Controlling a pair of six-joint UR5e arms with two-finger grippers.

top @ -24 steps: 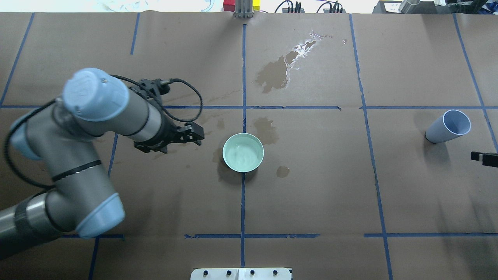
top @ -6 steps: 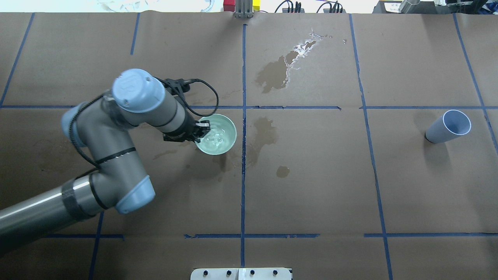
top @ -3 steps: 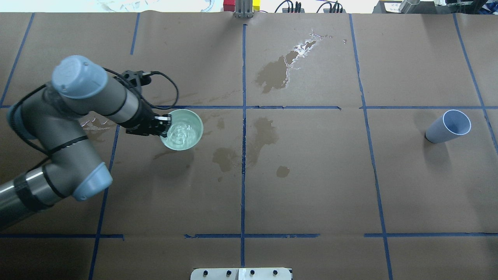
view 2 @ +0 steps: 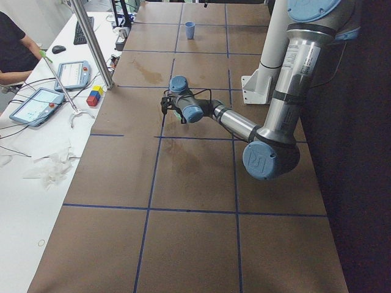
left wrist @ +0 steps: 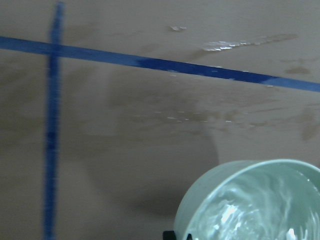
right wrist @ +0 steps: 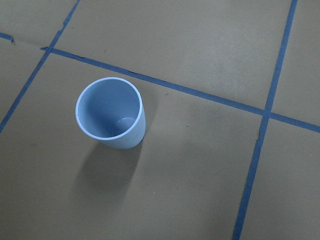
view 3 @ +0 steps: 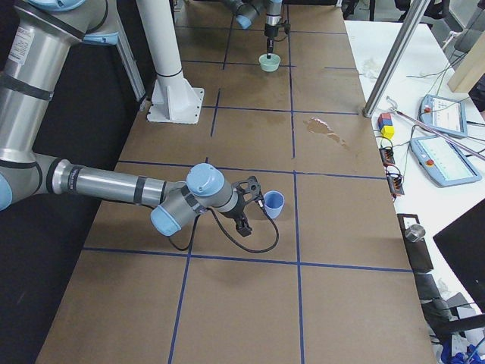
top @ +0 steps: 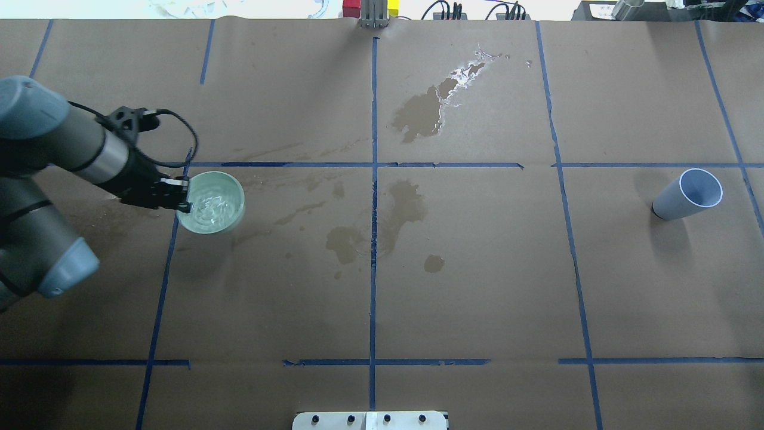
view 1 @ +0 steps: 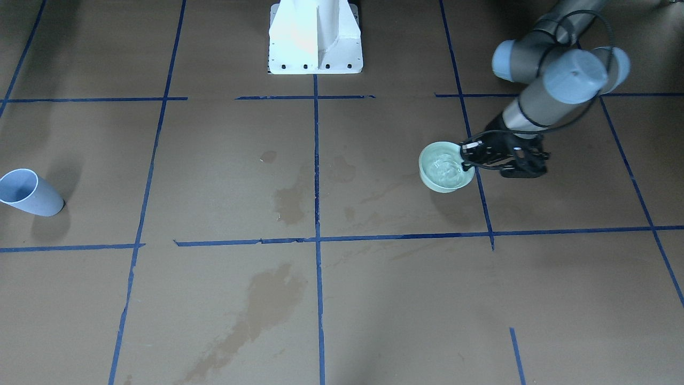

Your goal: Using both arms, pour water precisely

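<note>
A pale green bowl [top: 212, 203] holds clear, rippling water [top: 209, 206]. My left gripper [top: 179, 198] is shut on the bowl's left rim and holds it a little above the table, at the left side. The bowl [view 1: 446, 167] casts a shadow on the paper below it. In the left wrist view the bowl [left wrist: 250, 200] fills the lower right corner. A light blue cup [top: 686, 194] stands empty at the far right. My right gripper [view 3: 243, 216] hovers just beside the cup [view 3: 273, 203]; it is wide open.
Brown paper with blue tape lines covers the table. Wet patches darken it at the back centre [top: 421, 113] and around the middle [top: 406, 203]. The white pedestal base [view 1: 315, 37] stands at the robot's side. Tablets and a person sit at the operators' edge [view 2: 36, 104].
My left gripper closed on the bowl's rim at the table centre, lifted it and carried it left across a tape line. The water now ripples. The cup has not moved.
</note>
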